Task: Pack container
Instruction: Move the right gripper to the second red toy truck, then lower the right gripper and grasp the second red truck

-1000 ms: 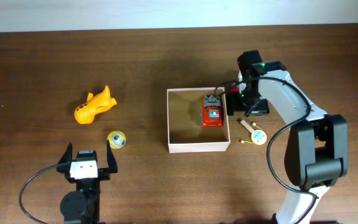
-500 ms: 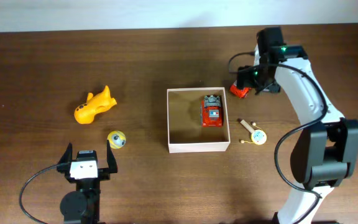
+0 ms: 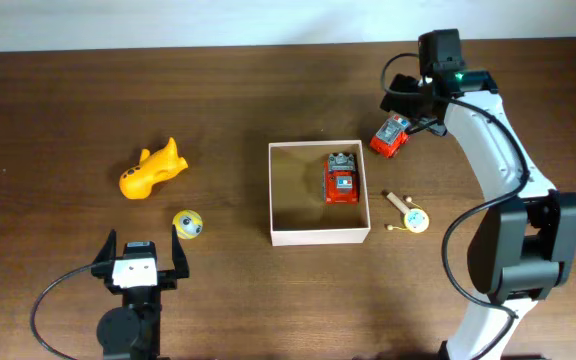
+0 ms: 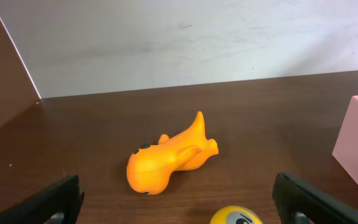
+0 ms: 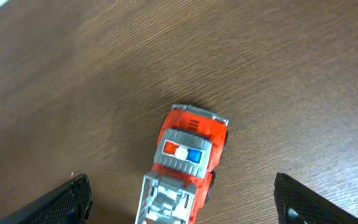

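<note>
Though jaws gape, container (image 3: 318, 236) sits apart

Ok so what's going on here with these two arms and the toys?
The right gripper hovers, jaws open, over a red truck lying on the table beside the container, which already holds a second red truck. The left gripper sits idle and open near the orange toy and yellow ball, both outside it.
</note>
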Controlling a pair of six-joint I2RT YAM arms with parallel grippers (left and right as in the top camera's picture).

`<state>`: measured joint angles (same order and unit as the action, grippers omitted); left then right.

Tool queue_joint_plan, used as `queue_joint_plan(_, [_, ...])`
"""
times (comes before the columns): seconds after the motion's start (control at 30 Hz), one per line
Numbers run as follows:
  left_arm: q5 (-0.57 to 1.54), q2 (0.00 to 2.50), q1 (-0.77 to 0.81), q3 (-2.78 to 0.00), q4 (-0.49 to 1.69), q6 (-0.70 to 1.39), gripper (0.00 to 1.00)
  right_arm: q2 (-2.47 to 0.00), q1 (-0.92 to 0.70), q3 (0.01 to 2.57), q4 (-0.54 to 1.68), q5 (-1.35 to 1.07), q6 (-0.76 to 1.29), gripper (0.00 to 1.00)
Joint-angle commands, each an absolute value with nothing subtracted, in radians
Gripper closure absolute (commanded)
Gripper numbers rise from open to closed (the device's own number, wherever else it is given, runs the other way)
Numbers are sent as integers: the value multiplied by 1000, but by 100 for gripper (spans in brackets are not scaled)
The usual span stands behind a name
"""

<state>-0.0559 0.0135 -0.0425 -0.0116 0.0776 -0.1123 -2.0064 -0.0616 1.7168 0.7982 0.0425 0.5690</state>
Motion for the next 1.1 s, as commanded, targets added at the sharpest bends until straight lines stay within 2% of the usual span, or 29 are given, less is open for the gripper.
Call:
queue_joint_plan(0.0, [-48,5,-49,-9,80,-122,1,-2052,-66,1736,795,83,690,11])
queue_joint_plan(0.17, [-48,5,-49,-9,80,-122,1,-2106,-98,1736,793,80,709,3])
queue_joint_plan(0.53, [-48,5,-49,-9,80,-122,1,-2176,-118,1734,783,83,743,2])
queue_joint_plan(0.87, [-48,5,-49,-9,80,-122,1,-2212,-117,1734,776,88,750,5])
queue_joint_plan(1.07, [-48,5,-49,-9,80,-122,1,-2214,-117,1734,754,92,748,12])
